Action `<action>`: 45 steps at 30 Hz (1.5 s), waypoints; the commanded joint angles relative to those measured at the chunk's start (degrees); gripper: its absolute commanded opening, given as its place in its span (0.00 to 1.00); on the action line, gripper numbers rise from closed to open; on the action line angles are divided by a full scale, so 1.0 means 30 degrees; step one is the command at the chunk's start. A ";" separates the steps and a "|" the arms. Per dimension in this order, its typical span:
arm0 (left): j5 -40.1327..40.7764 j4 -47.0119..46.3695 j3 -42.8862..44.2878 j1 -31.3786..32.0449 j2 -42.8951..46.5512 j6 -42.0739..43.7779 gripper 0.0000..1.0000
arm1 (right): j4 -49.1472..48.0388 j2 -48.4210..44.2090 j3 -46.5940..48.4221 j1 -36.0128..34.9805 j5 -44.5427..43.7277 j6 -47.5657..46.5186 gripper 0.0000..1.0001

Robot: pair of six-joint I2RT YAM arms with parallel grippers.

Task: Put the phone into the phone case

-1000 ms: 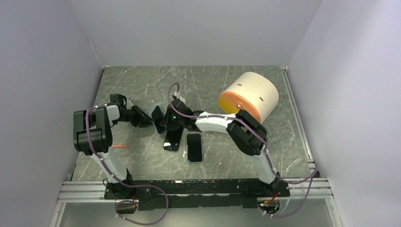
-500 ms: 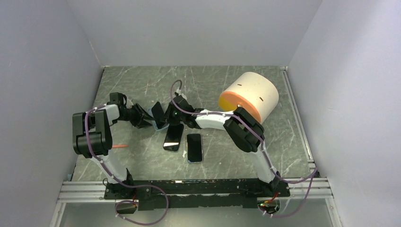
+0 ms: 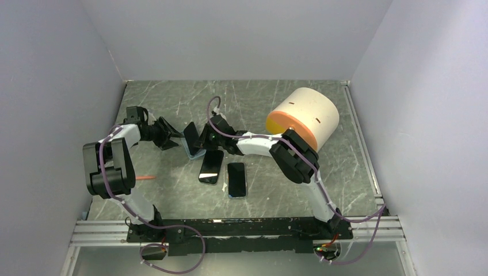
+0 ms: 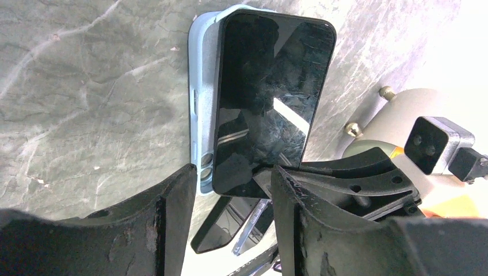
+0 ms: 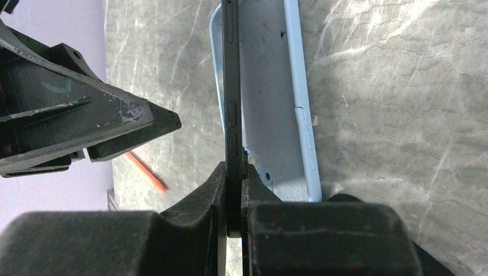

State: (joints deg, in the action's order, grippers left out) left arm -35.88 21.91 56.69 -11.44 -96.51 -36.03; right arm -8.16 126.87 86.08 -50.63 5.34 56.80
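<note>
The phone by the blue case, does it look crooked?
Yes. The phone is tipped up on one long edge along the side of the blue case instead of lying flat inside it. The right gripper pinches its end, and the left gripper is open beside it.

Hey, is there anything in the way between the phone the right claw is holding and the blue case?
Nothing visible. The right claw holds the phone on edge along one side of the light blue case, whose inside is bare. The left claw is open, off to the side.
</note>
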 commanded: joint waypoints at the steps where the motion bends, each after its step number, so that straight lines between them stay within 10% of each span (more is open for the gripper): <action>1: 0.0039 -0.0084 0.0355 -0.0140 -0.0181 0.0409 0.56 | 0.0318 0.0839 0.0279 0.0018 0.0643 -0.0248 0.00; 12: 0.0226 0.0657 0.0521 -0.0346 -0.0597 0.0870 0.55 | 0.0961 0.1130 0.0950 -0.0043 0.1170 -0.0651 0.05; 29: 0.0320 0.0956 0.0624 -0.0346 -0.0783 0.1160 0.55 | 0.5366 -0.0712 0.3156 0.0064 -0.0989 -0.3492 0.47; 39: 0.0231 0.0754 0.0767 -0.0348 -0.1134 0.1044 0.53 | 0.4926 -0.0001 0.3837 0.0827 0.0101 -0.4610 0.33; 45: 0.0101 0.0233 0.1324 -0.0434 -0.1697 0.0328 0.53 | 0.5438 0.0996 0.4994 0.0925 0.0504 -0.6206 0.43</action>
State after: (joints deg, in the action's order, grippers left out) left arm -34.70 24.36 57.87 -12.34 -100.51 -33.89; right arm 9.02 129.49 97.54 -48.10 6.70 42.37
